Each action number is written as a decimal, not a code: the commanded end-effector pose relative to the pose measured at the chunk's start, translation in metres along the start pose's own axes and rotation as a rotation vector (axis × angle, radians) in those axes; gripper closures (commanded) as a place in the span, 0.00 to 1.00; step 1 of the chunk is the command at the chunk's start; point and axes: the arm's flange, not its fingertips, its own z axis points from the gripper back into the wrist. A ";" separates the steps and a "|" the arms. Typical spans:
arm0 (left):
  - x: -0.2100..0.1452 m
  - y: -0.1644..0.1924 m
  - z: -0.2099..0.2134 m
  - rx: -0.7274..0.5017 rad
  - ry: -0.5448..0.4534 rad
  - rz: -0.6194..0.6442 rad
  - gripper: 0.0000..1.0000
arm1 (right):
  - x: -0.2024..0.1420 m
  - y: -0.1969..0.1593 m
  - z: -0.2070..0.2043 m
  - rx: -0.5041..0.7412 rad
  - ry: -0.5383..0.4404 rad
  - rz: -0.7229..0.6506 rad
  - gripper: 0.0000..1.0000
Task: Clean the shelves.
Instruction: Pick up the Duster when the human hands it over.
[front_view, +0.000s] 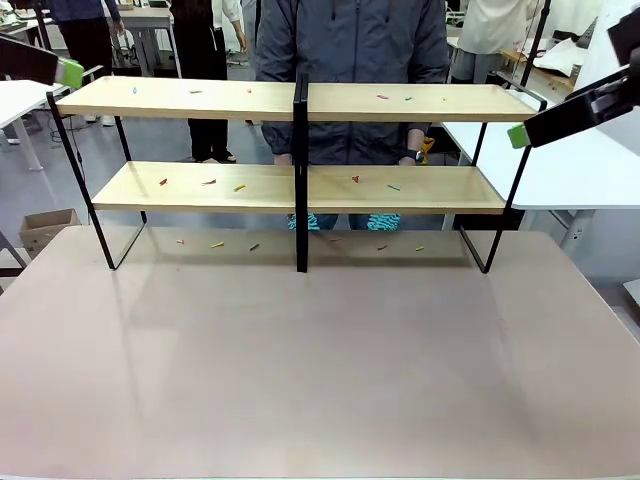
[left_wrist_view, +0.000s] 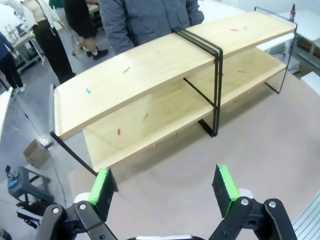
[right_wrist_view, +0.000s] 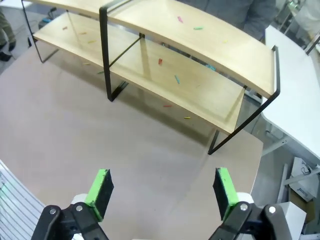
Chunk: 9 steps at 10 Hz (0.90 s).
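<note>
The shelves (front_view: 300, 100) stand across the far half of the beige tabletop: two light wooden boards on a thin black frame with a central upright (front_view: 300, 180). Several small coloured scraps (front_view: 355, 179) lie on both boards and on the tabletop underneath. My left gripper (front_view: 68, 72) hovers by the top board's left end, and the left wrist view shows it (left_wrist_view: 164, 187) open and empty above the table, facing the shelves (left_wrist_view: 165, 60). My right gripper (front_view: 518, 135) hangs off the rack's right end, open and empty (right_wrist_view: 161, 192), looking down at the shelves (right_wrist_view: 200, 45).
A person in a grey jacket (front_view: 350, 60) stands right behind the rack. The beige tabletop (front_view: 320, 370) is bare in front. White tables flank it at the left (front_view: 20, 100) and right (front_view: 570, 170). A cardboard box (front_view: 45, 228) sits on the floor at the left.
</note>
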 end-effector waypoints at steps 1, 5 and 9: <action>0.002 0.001 0.015 0.009 -0.024 -0.001 0.00 | -0.001 -0.001 -0.016 0.007 0.045 -0.021 0.00; 0.014 -0.009 0.001 -0.010 -0.033 0.102 0.00 | 0.002 0.001 -0.021 0.029 0.006 -0.067 0.00; 0.023 -0.020 -0.024 -0.024 0.030 0.244 0.00 | 0.002 -0.005 -0.022 0.043 0.007 -0.059 0.00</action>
